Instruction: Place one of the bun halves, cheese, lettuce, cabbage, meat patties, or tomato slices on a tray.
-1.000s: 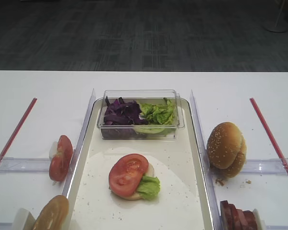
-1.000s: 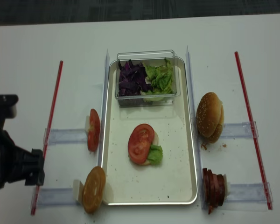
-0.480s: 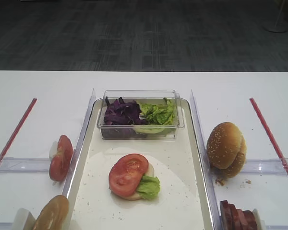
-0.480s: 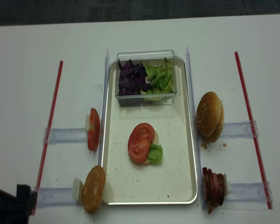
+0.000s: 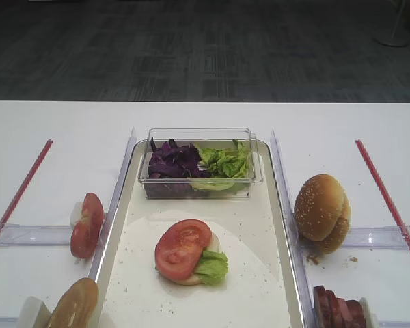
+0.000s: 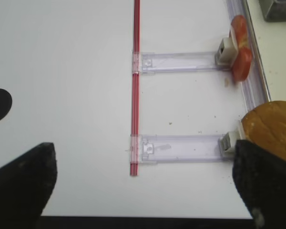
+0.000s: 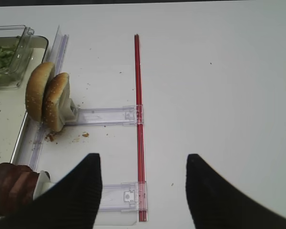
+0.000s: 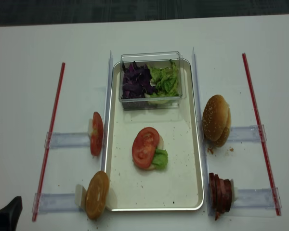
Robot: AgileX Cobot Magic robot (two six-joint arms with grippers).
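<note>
Both grippers are spread wide and empty. The black left gripper [image 6: 143, 191] is nearer the bun half, at lower right of its view, beside the cream-white rectangular tray [image 8: 192, 144].

We note the cream tray [image 8: 192, 159] mid-frame, crumb-speckled. At its centre a tomato slice [image 8: 145, 147] leans on a bun half with lettuce [image 8: 160, 159] at its lower right. Cabbage [image 8: 136, 80] sits upper centre. More tomato slices [image 8: 96, 134] stand left; bun halves [image 8: 216, 120] right; meat patties [image 8: 220, 195] lower right.
</note>
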